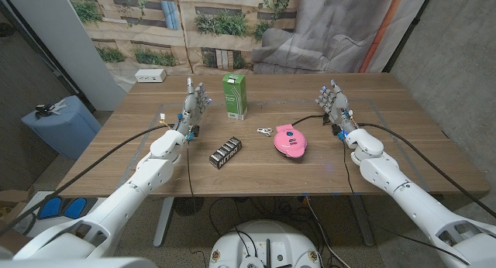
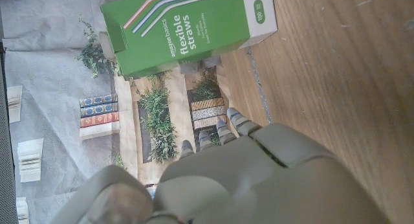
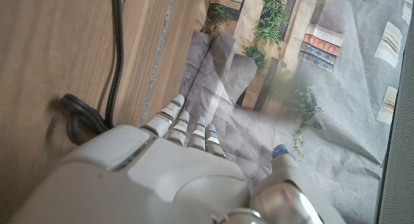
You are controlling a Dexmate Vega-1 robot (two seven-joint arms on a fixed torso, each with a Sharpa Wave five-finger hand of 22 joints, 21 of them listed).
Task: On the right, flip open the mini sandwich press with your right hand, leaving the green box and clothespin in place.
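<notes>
Lying shut on the table [image 1: 403, 144], the pink sandwich press [image 1: 289, 139] is being judged small, rigid and slick; its lid is best lifted at the front lip. The right hand [image 1: 335, 105] is being held beside it, fingers apart, nothing gripped, with the clothespin [image 1: 264, 131] and green box [image 1: 233, 94] nearby.

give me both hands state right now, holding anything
Left hand: open, fingers apart and pointing level forward, holding nothing.
Right hand: open, fingers apart and pointing level forward, holding nothing; the pink sandwich press is untouched.
</notes>
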